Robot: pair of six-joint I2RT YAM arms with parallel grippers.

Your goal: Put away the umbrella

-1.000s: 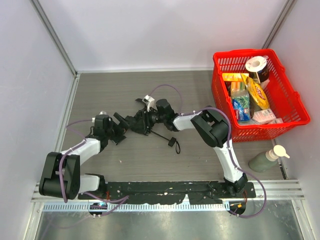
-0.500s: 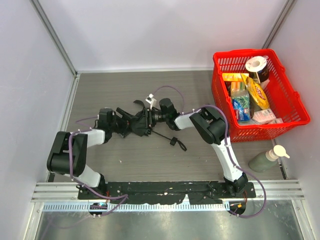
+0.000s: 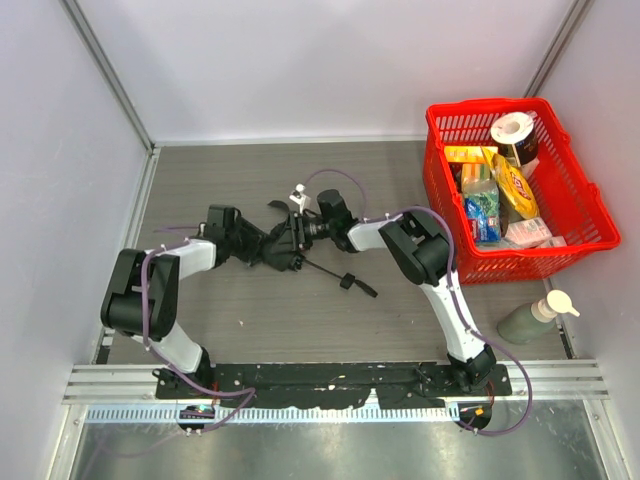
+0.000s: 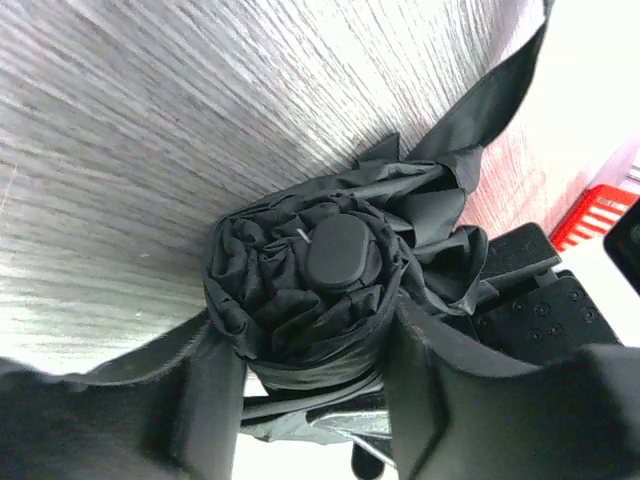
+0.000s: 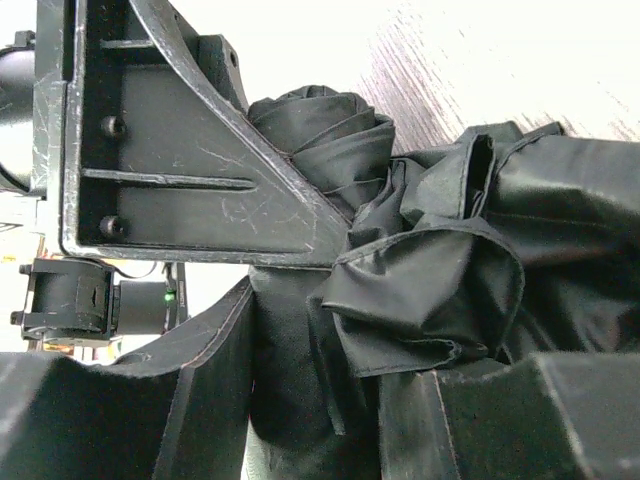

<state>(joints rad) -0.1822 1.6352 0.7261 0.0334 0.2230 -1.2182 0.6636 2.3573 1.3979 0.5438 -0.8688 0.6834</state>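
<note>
Reaching in from the left side of the grey table [image 3: 220,180], the left arm is lying low and stretching toward the middle, where the left gripper [image 3: 257,246] is meeting the umbrella [image 3: 278,252]. In the left wrist view this gripper [image 4: 315,375] is straddling the rolled end of the canopy, and its fingers [image 4: 205,400] are pressing against the crumpled black fabric on both sides, with the round end cap [image 4: 337,250] facing the camera. The umbrella is lying folded on the table between the two arms, bunched into a loose black bundle.

Just right of the bundle, the right gripper [image 3: 296,238] is coming in from the opposite side. Its wrist view is showing the fingers [image 5: 200,390] clamped on folds of the canopy [image 5: 420,290], and the left gripper's frame is sitting right against the same fabric. A thin wrist strap is running down and to the right from the bundle and ending at a small loop [image 3: 350,281], which is resting on the table.

Further right, a red basket [image 3: 590,215] is holding packaged groceries, and a green pump bottle [image 3: 530,320] is lying just below it, near the right wall.
</note>
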